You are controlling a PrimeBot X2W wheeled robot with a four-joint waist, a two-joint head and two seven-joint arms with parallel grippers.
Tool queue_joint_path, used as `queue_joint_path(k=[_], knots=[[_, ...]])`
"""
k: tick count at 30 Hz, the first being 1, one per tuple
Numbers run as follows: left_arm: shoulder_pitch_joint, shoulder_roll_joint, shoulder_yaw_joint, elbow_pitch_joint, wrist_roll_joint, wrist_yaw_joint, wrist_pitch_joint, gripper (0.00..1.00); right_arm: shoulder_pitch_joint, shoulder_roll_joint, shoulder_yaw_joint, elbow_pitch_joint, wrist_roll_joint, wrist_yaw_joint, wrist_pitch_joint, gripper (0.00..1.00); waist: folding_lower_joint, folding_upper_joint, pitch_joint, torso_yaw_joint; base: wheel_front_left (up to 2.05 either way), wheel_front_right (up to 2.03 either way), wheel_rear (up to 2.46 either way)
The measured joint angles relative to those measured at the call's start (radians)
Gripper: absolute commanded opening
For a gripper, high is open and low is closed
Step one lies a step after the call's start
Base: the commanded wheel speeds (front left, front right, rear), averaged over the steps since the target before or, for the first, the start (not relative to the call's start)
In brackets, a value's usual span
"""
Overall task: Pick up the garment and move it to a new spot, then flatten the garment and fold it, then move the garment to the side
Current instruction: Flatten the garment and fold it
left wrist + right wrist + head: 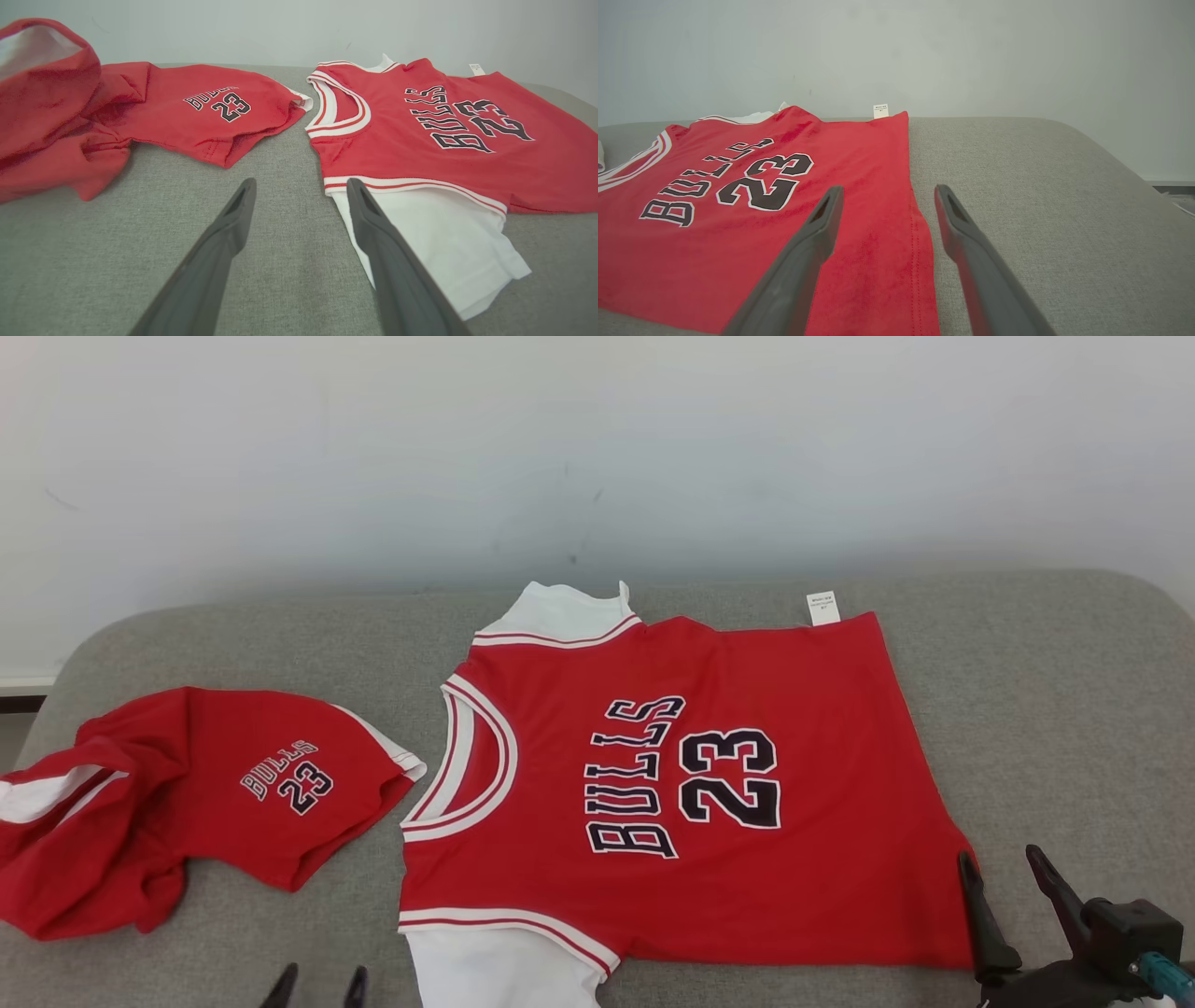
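Note:
A red jersey with white sleeves and "BULLS 23" on its chest, the garment point(709, 784) point(420, 135) point(752, 205), lies spread flat in the middle of the grey padded surface point(1055, 709), collar to the left. My right gripper point(1001, 868) point(885, 198) is open at the jersey's near right hem corner, nothing between its fingers. At the bottom edge my left gripper point(317, 980) point(301, 189) is open too, just left of the near white sleeve point(444, 238), holding nothing.
A second red garment point(177, 793) point(140, 112) with a small "BULLS 23" print lies crumpled at the left end of the surface. A pale wall point(597, 457) rises right behind the surface. Bare grey surface stretches to the jersey's right point(1041, 196).

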State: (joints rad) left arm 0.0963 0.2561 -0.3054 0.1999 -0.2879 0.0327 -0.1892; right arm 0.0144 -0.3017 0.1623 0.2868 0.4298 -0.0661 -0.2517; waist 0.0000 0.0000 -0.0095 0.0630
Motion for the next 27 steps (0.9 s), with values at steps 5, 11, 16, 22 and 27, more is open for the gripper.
queue_joint_path(k=[5,11,16,22,27], knots=[[0.019,-0.006,-0.035,-0.004,-0.038,-0.044,0.059,1.0,0.0,-0.001,-0.001,0.007,0.0,0.0,0.015,1.0,0.0,0.0,0.016,-0.003,0.0,0.0,0.0],[0.024,-0.022,-0.065,-0.013,-0.104,-0.105,0.146,1.0,0.0,-0.01,-0.005,0.021,0.001,-0.002,0.038,1.0,0.0,0.0,0.036,-0.005,0.0,0.0,0.0],[0.025,-0.019,-0.073,-0.012,-0.124,-0.108,0.209,1.0,0.0,-0.008,-0.003,0.039,0.006,-0.002,0.068,1.0,0.0,0.0,0.057,-0.005,0.0,0.0,0.0],[0.043,-0.016,-0.099,-0.029,-0.165,-0.126,0.283,1.0,0.002,-0.01,-0.005,0.056,0.01,-0.006,0.1,1.0,0.0,0.0,0.081,-0.001,0.0,0.0,0.0],[0.05,0.006,-0.113,-0.056,-0.165,-0.13,0.344,1.0,0.005,-0.016,-0.01,0.064,0.01,-0.012,0.121,1.0,0.0001,0.0,0.096,0.005,0.0,0.0,0.0]])
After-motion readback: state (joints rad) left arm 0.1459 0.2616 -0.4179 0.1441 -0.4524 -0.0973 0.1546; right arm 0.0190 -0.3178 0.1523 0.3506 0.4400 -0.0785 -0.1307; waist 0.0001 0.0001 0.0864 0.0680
